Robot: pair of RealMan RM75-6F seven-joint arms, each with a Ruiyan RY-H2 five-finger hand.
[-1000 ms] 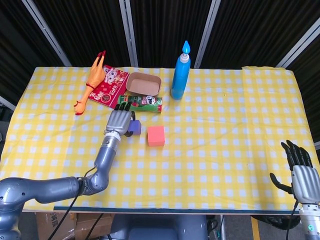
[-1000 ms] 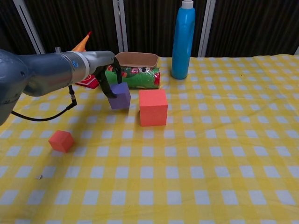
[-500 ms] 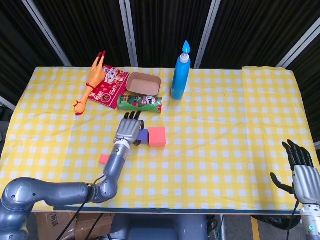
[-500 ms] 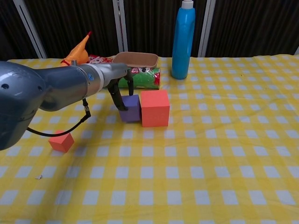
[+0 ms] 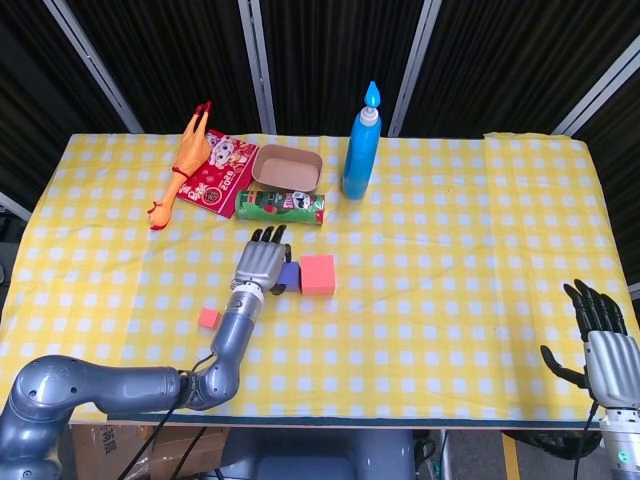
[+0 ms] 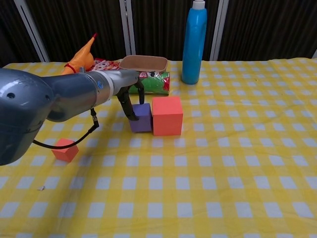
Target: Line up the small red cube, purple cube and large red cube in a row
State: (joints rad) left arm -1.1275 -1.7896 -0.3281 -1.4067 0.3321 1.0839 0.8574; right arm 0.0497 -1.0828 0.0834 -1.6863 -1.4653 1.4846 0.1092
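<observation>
The purple cube point(image 5: 290, 277) point(image 6: 142, 118) sits on the yellow checked cloth, touching the left side of the large red cube point(image 5: 318, 275) point(image 6: 167, 115). My left hand point(image 5: 260, 264) point(image 6: 130, 99) grips the purple cube from its left and back, fingers point(image 6: 132, 110) against its side. Apart from both, to the left and nearer me, lies the small red cube point(image 5: 209, 318) point(image 6: 65, 149). My right hand point(image 5: 601, 345) hangs off the table's near right corner with fingers spread and nothing in it; the chest view does not show it.
Behind the cubes lie a green can on its side point(image 5: 287, 207) point(image 6: 153, 82), a brown tray point(image 5: 288, 167) point(image 6: 144, 62), a red packet point(image 5: 218, 183) and a rubber chicken point(image 5: 183, 162). A tall blue bottle point(image 5: 361, 145) point(image 6: 194, 42) stands at the back centre.
My left hand carried the purple cube right and toward me, down onto the cloth against the large red cube, which shifted slightly right. The right hand stayed still.
</observation>
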